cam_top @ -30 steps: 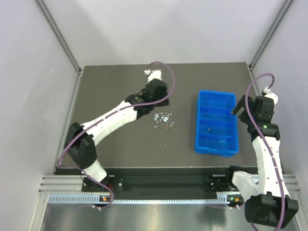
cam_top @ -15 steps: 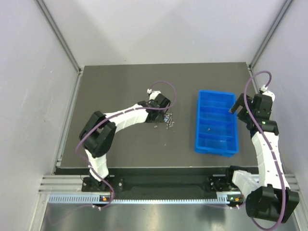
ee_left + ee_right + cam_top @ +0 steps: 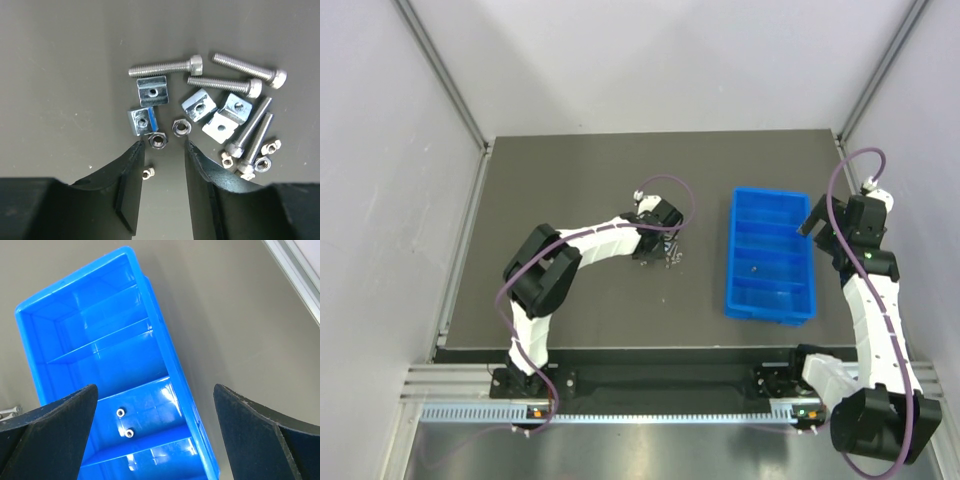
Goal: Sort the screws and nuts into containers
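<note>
The left gripper (image 3: 162, 146) hung low over the pile (image 3: 670, 255) on the table (image 3: 550, 180), its fingers parted and holding nothing. A hex nut (image 3: 158, 140) lay straight ahead of it, just past the fingertips and in line with the gap between them. A second hex nut (image 3: 180, 127) sat a little farther on and to the right in that view. The nearer nut had no long axis to line up with, so the coming move probably needed only a short push forward and down before closing. The left arm was plainly the nearer one. The right gripper (image 3: 155, 390), spread wide and holding nothing, hovered over the blue tray (image 3: 769, 193), well apart from the pile.

The left wrist view showed five screws (image 3: 165, 66). Three lay across the view and two ran steeply up and down it. Five square nuts (image 3: 152, 91) were bunched among them. Besides the two hex nuts there were five smaller ring-like bits (image 3: 147, 173), one between the fingers and four at the lower right, too small to name with certainty. The tray had four compartments in a row. Two small pieces (image 3: 120, 412) lay in the second compartment from the near end.
</note>
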Robot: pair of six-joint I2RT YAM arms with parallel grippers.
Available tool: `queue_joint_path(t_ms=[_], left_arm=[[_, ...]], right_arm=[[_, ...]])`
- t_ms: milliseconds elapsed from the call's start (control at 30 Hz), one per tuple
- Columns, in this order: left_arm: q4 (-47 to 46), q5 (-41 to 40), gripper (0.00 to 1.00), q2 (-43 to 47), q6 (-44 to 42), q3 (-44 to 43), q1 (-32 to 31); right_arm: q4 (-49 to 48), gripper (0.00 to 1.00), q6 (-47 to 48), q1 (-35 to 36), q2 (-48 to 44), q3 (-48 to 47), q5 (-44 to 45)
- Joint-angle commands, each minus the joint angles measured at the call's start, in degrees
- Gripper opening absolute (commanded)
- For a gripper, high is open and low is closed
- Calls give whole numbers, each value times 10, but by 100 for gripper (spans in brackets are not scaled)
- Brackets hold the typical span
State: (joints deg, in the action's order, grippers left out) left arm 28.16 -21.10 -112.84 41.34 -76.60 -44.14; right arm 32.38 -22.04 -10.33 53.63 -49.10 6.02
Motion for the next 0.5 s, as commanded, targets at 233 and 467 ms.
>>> queue_joint_path(t_ms=[233, 467], left_arm=[[12, -43, 38, -23, 11, -21, -1], [15, -38, 34, -27, 9, -19, -2]], right_arm=[[-19, 100, 9, -5, -5, -3, 18], [-16, 100, 9, -4, -4, -3, 18]])
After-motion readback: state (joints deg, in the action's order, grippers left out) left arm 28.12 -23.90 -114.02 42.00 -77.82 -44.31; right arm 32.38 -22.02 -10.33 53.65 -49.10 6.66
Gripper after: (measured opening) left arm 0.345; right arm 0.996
